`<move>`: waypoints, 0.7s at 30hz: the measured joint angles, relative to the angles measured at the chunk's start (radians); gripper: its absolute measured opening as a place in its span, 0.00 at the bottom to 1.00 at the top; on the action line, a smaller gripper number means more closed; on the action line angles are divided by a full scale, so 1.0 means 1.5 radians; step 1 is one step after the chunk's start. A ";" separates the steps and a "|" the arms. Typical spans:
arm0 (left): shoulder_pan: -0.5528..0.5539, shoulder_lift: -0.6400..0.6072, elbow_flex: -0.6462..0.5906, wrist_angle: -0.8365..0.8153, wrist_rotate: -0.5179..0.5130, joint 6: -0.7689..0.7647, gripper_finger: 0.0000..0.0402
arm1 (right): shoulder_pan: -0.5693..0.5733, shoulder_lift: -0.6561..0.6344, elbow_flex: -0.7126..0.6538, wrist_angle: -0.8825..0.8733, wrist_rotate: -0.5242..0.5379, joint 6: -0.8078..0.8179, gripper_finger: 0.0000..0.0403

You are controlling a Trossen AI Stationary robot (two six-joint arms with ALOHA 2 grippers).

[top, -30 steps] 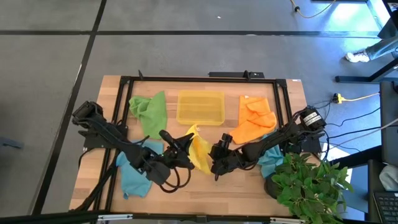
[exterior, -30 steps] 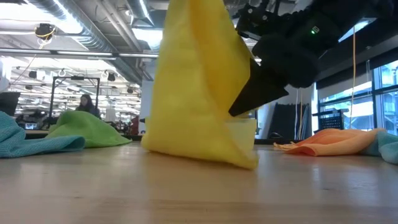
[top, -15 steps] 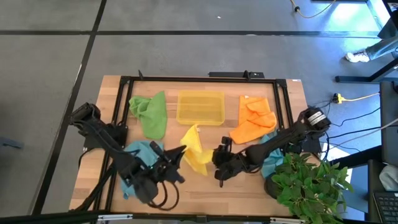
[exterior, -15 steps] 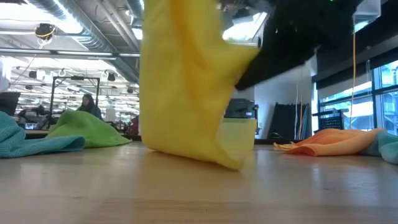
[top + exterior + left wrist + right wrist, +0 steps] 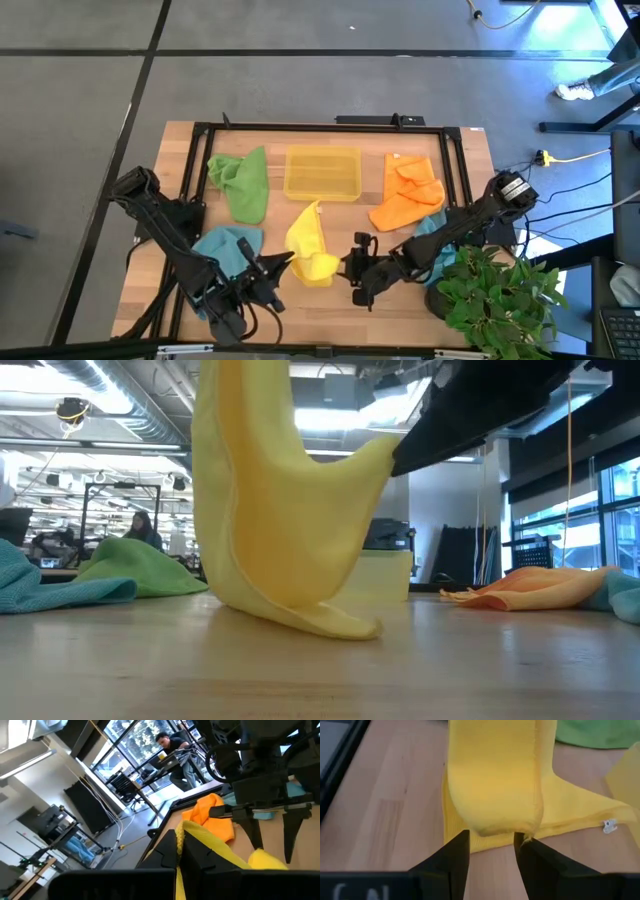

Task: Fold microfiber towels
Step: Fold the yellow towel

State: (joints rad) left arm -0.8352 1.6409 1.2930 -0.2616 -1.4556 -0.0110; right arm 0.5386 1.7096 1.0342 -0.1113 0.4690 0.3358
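Lower centre of the high view: left gripper (image 5: 283, 266), fingers clenched on the yellow towel (image 5: 308, 248), lifts one edge; right gripper (image 5: 352, 270), fingers parted, apparently closing on the opposite edge to fold it.

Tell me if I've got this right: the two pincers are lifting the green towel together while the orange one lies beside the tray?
Not quite. The cloth between the two pincers is the yellow towel, as the high view shows. The green towel lies untouched on the tray's other side; the orange towel does lie beside it.
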 joint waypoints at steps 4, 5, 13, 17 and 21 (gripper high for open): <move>0.002 0.000 0.000 -0.006 0.001 -0.010 0.00 | -0.021 0.000 -0.027 0.026 0.000 0.025 0.39; 0.002 0.000 0.000 -0.007 0.001 -0.010 0.00 | -0.029 0.000 -0.035 0.044 -0.003 0.034 0.39; 0.002 0.000 0.000 -0.023 0.024 -0.034 0.00 | -0.096 0.000 -0.132 0.282 -0.188 0.042 0.45; 0.002 0.000 0.000 -0.048 0.025 -0.060 0.00 | -0.116 0.000 -0.176 0.370 -0.258 0.053 0.46; 0.002 0.000 0.000 -0.048 0.025 -0.061 0.00 | -0.127 0.000 -0.197 0.397 -0.275 0.071 0.46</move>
State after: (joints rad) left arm -0.8315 1.6409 1.2926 -0.3336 -1.4185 -0.1032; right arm 0.3484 1.7100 0.7387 0.4843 0.0564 0.4427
